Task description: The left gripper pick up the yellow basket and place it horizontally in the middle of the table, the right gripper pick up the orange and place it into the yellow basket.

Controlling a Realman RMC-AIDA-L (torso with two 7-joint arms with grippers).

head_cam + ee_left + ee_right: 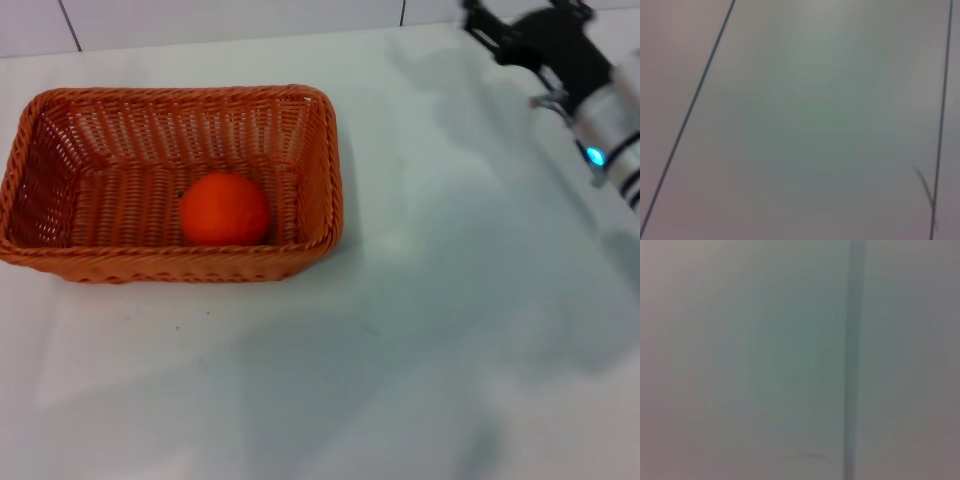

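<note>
Head view: orange (pixel 224 208) inside yellow basket (pixel 60 262); right gripper (pixel 484 24) well clear, finger state unclear; likely done, retreat next.

Along the far side of the scene runs a strip of white wall (pixel 230 20). Two thin dark seams cross it, one far left (pixel 68 25) and one right of the middle (pixel 402 12). The left wrist view shows a pale flat panel (pixel 815 125) with two thin dark lines, one slanted (pixel 690 115) and one nearly straight (pixel 942 115), and a short dark streak (pixel 924 186) beside the straighter one. The right wrist view shows a pale surface (pixel 740 365) with one blurred grey stripe (pixel 854 360).
</note>
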